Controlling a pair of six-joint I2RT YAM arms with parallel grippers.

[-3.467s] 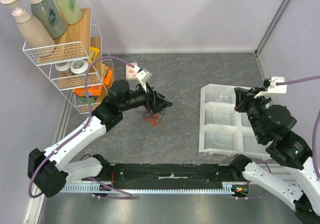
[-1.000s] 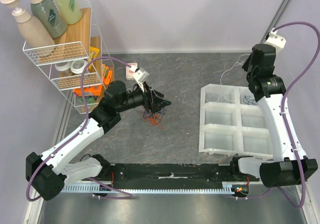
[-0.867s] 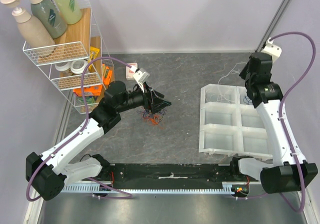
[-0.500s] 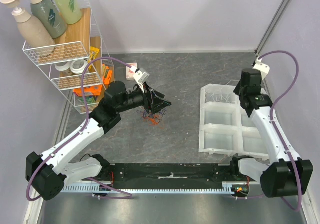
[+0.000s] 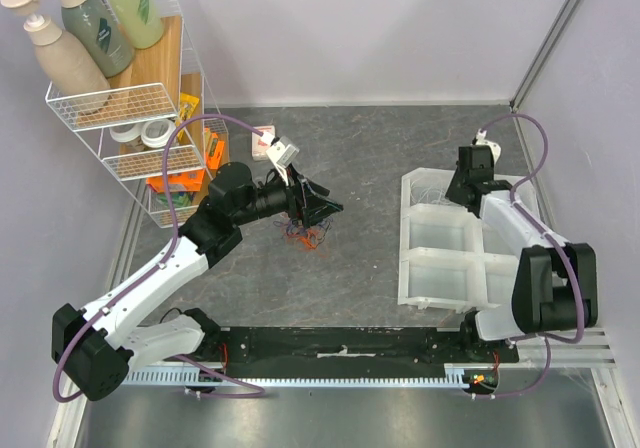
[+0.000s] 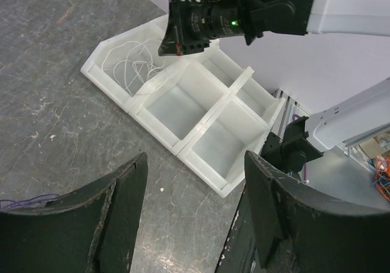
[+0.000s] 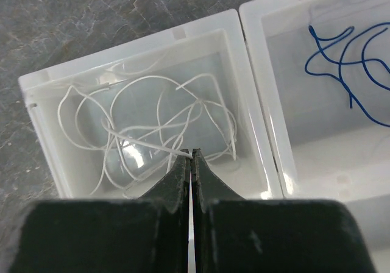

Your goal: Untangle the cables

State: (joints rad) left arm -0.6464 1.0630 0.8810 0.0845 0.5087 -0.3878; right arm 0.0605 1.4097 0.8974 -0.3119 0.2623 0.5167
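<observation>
Bending over the tray (image 7: pixel 247 72), right jaws pinch white cable (image 7: pixel 146 145); left jaws gape.

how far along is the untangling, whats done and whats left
Done: the white cable lies in one compartment of the tray, the blue cable in the next. In hand: the right gripper is shut over the white one, a strand at its tips. Left: the orange-red and purple tangle on the table by the open left gripper.

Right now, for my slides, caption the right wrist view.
Right gripper pinching white cable in one tray compartment, blue cable in next.
</observation>
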